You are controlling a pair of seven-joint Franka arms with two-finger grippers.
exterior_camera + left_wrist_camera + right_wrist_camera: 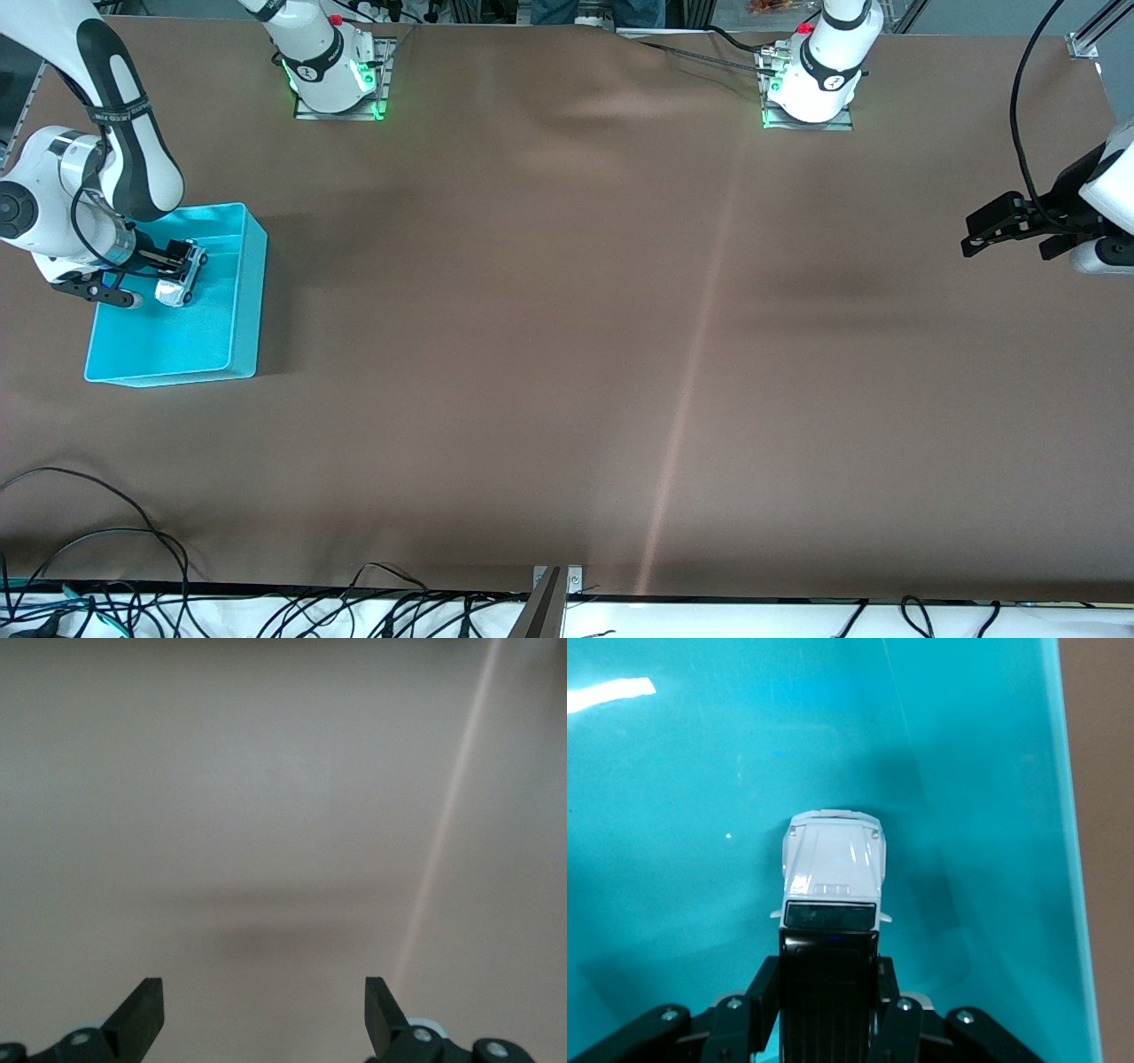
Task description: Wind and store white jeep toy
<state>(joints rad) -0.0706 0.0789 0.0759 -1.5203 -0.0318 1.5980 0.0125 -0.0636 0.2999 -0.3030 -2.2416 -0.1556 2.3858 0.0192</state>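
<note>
White jeep toy (833,870): clamped at its black rear section by the fingers of the right hand (183,267), inside the cyan bin (244,292) at the right arm's end of the tabletop (567,354); whether its wheels touch the bin floor cannot be told. Left hand (264,1014): fingers apart, holding nothing, waiting over bare tabletop at the left arm's end.

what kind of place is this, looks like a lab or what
Most likely a robotics lab bench. Two arms are bolted to a brown-covered table with cables along its edge. The right gripper holds the white jeep toy inside a cyan bin; the left gripper waits, open, over bare table.
</note>
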